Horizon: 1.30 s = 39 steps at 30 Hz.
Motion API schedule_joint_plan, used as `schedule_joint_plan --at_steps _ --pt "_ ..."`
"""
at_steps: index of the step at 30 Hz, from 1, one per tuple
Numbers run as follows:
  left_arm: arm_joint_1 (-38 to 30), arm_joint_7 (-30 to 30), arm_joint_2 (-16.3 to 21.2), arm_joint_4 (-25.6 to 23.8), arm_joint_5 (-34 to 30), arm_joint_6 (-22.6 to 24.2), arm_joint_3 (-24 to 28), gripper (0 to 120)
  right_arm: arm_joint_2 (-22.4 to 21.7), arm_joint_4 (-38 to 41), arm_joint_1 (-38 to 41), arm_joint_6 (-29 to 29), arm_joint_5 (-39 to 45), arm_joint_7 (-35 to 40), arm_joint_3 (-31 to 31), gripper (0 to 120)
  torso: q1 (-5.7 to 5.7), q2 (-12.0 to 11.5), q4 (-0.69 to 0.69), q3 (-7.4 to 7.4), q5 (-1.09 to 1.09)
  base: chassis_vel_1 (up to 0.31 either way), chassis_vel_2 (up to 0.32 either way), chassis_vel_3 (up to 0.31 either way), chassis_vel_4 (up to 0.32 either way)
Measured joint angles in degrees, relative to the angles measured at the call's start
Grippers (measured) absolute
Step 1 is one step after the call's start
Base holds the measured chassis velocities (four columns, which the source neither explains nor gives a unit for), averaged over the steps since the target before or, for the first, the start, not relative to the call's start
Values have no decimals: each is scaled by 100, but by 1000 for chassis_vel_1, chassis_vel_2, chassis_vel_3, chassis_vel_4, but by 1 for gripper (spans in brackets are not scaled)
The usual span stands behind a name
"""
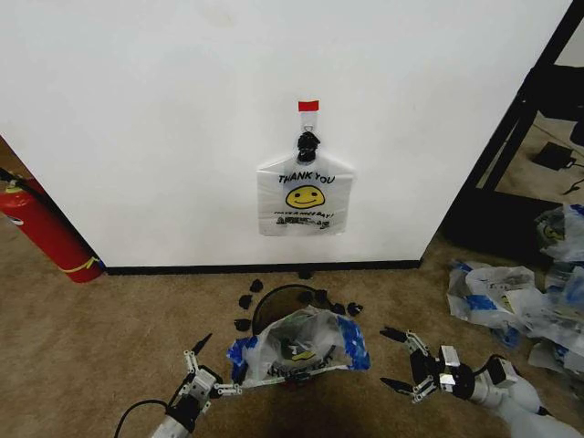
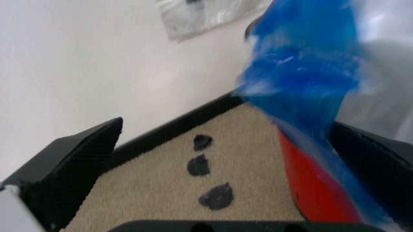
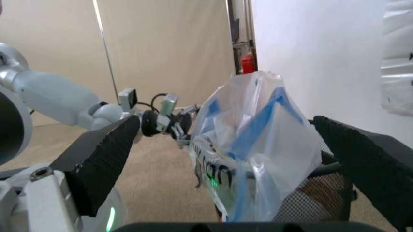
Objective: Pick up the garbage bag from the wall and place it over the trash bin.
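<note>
A white "THANK YOU" garbage bag point(image 1: 304, 196) with a yellow smiley hangs from a black hook point(image 1: 307, 141) on the wall point(image 1: 164, 119), under a red tape strip point(image 1: 308, 106). A second such bag point(image 1: 297, 351) with blue handle patches is draped over the dark trash bin point(image 1: 272, 299). My left gripper point(image 1: 219, 365) is open beside that bag's left handle. In the left wrist view the blue patch point(image 2: 303, 63) lies against one finger point(image 2: 374, 164), over the bin's red base point(image 2: 310, 188). My right gripper point(image 1: 391, 359) is open, a short way right of the bin, facing the bag point(image 3: 252, 145).
A red fire extinguisher point(image 1: 41, 228) leans at the wall's left. A heap of similar bags point(image 1: 520, 301) lies on the carpet at right, below a black frame point(image 1: 511, 137). Black tape marks point(image 1: 246, 301) ring the bin. The black baseboard point(image 1: 265, 268) runs behind it.
</note>
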Motion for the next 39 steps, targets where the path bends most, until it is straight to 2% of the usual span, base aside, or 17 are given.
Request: schedule_joint_plan --at_steps 4,7,12,15,19,25,31,34,36,38,39 --pt "16 170 -69 36 -127 25 89 107 36 70 -10 0 -48 7 -2 100 0 0 0 0 -2 0 0 0 0" --pt "203 575 -84 -170 -270 -137 93 101 41 108 -38 1 -67 10 16 100 0 0 2 0 -2 0 0 0 0" --pt "365 909 -60 -393 -239 -288 5 100 41 122 -105 26 -96 13 53 100 0 0 1 0 -1 0 0 0 0" --pt "506 946 7 -703 -83 -234 -129 100 46 165 -160 55 -124 16 88 100 0 0 0 0 -2 0 0 0 0" --pt "591 946 111 -812 5 -179 -241 100 59 193 -169 68 -165 18 115 100 0 0 1 0 -1 0 0 0 0" --pt "624 931 217 -636 79 -208 -437 100 75 212 -188 104 -180 22 120 100 0 0 1 0 -3 0 0 0 0" --pt "786 1072 351 -729 -112 -364 -731 100 66 122 -140 153 -180 23 110 100 0 0 1 0 -1 0 0 0 0" --pt "827 1368 410 -731 -267 -501 -884 100 68 96 -109 167 -170 23 104 100 0 0 1 0 -2 0 0 0 0" --pt "844 2137 515 -699 -536 -800 -1189 100 67 66 -64 176 -121 23 100 100 0 0 2 0 -4 0 0 0 0" --pt "762 2795 622 -628 -454 -1166 -1615 100 61 54 -29 178 -71 23 100 100 0 0 2 0 -2 0 0 0 0" --pt "762 2795 622 -628 -454 -1166 -1615 100 61 54 -29 178 -71 23 100 100 0 0 2 0 -2 0 0 0 0"
